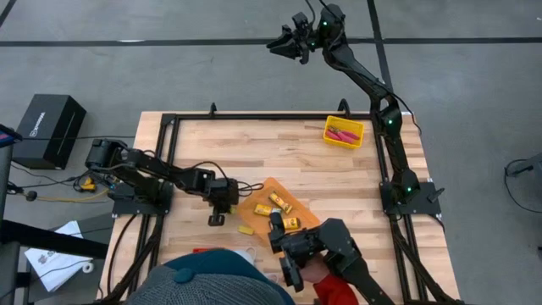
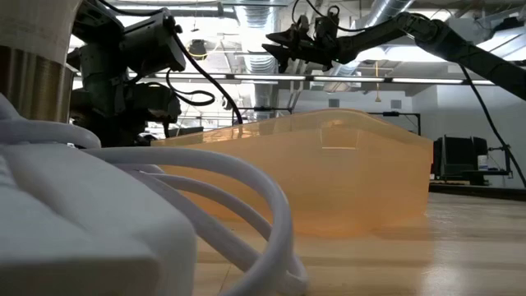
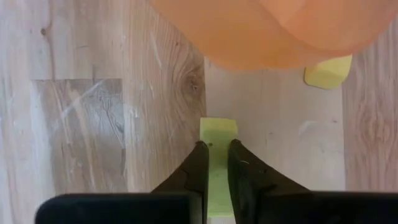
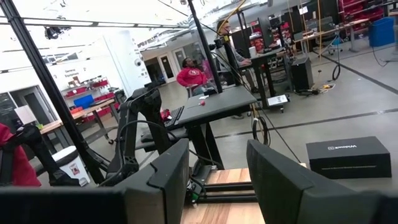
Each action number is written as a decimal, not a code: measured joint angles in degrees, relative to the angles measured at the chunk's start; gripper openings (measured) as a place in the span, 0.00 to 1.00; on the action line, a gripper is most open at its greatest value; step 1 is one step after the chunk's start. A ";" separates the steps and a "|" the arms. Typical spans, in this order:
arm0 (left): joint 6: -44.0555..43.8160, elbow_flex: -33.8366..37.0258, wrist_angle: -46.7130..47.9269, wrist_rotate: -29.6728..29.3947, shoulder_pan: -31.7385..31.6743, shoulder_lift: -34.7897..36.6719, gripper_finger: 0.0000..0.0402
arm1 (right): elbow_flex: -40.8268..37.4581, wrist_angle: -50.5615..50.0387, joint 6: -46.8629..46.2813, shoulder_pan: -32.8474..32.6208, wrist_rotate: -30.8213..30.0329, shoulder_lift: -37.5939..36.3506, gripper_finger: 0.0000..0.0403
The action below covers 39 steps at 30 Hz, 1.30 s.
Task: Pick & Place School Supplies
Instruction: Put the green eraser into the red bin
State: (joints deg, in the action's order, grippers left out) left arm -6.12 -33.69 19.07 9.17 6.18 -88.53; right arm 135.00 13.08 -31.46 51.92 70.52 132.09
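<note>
The left gripper (image 3: 216, 163) pinches a small yellow block (image 3: 217, 134) on the counter (image 1: 296, 152). The right gripper (image 1: 288, 44), fingers apart, holds nothing. Another block (image 3: 328, 71) waits; most is left.

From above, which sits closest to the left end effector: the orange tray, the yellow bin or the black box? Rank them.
From the left end effector, low on the table:
1. Orange tray, just to its right.
2. Yellow bin, at the table's far right corner.
3. Black box, off the table's left.
Bin and box are nearly too close to call.
</note>
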 joint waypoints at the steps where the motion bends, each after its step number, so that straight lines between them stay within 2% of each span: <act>1: -0.01 0.00 0.00 0.21 0.00 0.02 0.06 | 0.00 0.00 0.00 0.00 0.00 0.00 0.38; 10: -3.09 0.19 0.78 1.47 -2.44 2.37 0.04 | 0.00 0.00 0.46 0.00 0.00 0.00 0.38; 12: -3.88 0.06 2.66 2.32 -3.45 3.98 0.01 | 0.00 0.00 0.53 0.00 0.00 0.00 0.38; 16: -5.70 -0.52 6.32 4.08 -4.55 6.07 0.01 | 0.00 0.22 0.57 0.07 0.00 0.00 0.38; 23: -6.59 -3.55 11.19 4.13 -2.53 8.12 0.01 | 0.00 0.60 0.54 0.42 0.00 0.00 0.38; 39: -16.49 -10.51 17.16 2.73 0.24 10.80 0.00 | 0.00 0.95 -0.02 0.44 -0.01 0.00 0.38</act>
State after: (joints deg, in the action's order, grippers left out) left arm -22.62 -44.21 36.23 11.90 6.42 -77.73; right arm 135.00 14.04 -31.48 52.36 70.51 132.09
